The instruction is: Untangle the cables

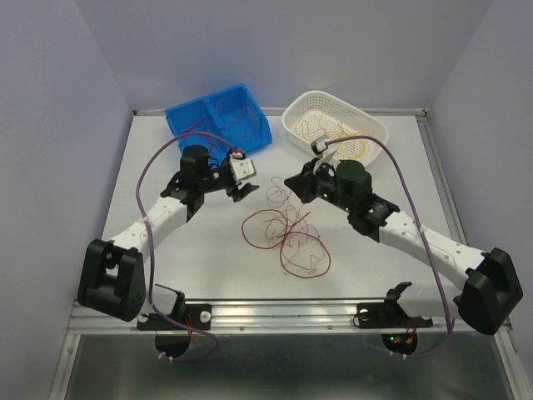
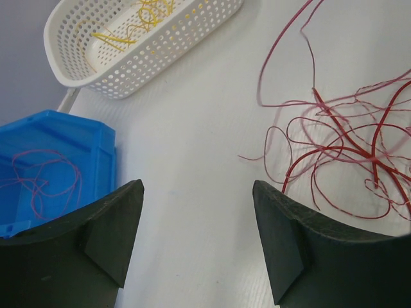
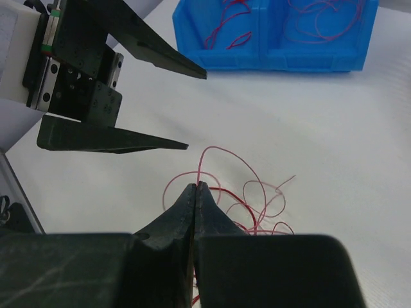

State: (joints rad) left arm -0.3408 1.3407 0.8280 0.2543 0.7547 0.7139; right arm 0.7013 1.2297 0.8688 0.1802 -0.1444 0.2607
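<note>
A tangle of thin dark red cables (image 1: pixel 283 233) lies in loose loops on the white table between the two arms. My right gripper (image 3: pixel 195 186) is shut at the tangle's upper edge, and one red cable (image 3: pixel 221 151) rises in a loop from its closed tips. In the top view the right gripper (image 1: pixel 291 185) sits just right of the small upper loops. My left gripper (image 2: pixel 197 186) hangs open over bare table to the left of the red cables (image 2: pixel 347 141), with nothing between its fingers. It faces the right gripper from close by.
A blue two-compartment bin (image 1: pixel 218 117) at the back left holds some red wires (image 2: pixel 38 173). A white perforated basket (image 1: pixel 333 125) at the back right holds yellow wires (image 2: pixel 115 40). Both arms reach in from the near corners.
</note>
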